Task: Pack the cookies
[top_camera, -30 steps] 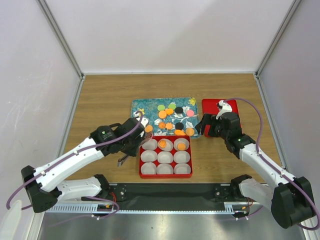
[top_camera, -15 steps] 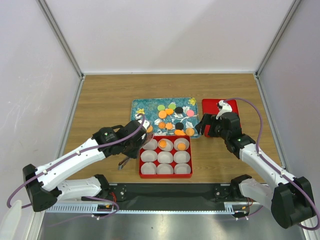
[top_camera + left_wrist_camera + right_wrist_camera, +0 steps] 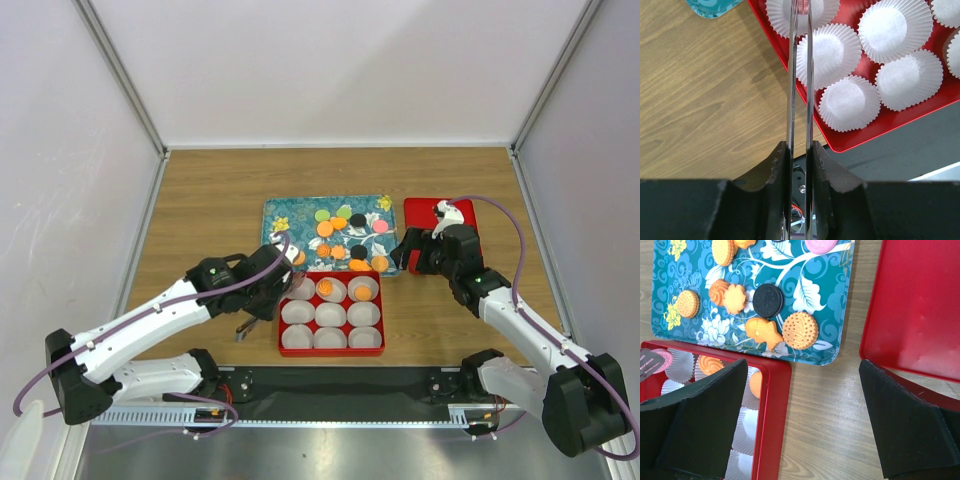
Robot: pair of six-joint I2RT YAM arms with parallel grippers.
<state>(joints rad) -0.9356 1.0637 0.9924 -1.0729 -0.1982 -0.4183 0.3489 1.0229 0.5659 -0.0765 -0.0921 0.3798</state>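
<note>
Cookies [image 3: 342, 236], mostly orange with some black, pink and green, lie on a teal flowered tray [image 3: 280, 215]. Below it stands a red box [image 3: 331, 349] with nine white paper cups; two back cups hold orange cookies [image 3: 325, 289]. My left gripper [image 3: 800, 150] is shut on metal tongs [image 3: 799, 75], and the tong tips pinch a pink cookie [image 3: 661, 360] over the box's back left cup. My right gripper [image 3: 805, 405] hangs open over bare wood between the box and the red lid [image 3: 920, 305], holding nothing.
The red lid [image 3: 425, 212] lies to the right of the tray, partly under my right arm. Grey walls close the table on three sides. A black strip with the arm bases [image 3: 330, 385] runs along the near edge.
My left arm has barely moved, still holding the tongs and pink cookie at the box's back left cup. The right arm has not moved.
</note>
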